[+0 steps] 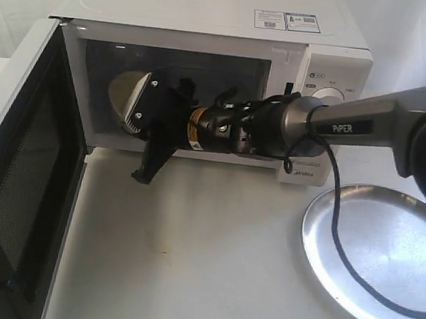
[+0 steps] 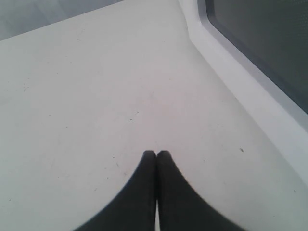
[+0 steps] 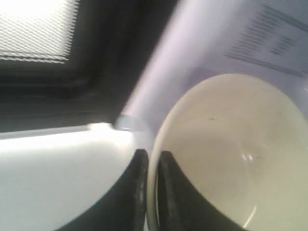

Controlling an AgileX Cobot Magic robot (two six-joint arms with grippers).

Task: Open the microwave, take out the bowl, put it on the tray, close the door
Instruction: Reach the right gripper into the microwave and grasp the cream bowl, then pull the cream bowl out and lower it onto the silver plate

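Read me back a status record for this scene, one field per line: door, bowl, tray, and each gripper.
door: swung open at the left of the microwave
bowl: inside the cavity, rim pinched
tray: on the table to the right of the microwave, no bowl on it, black cable draped across
right gripper: reached into the cavity, shut on the bowl
left gripper: shut, holding nothing, over the table
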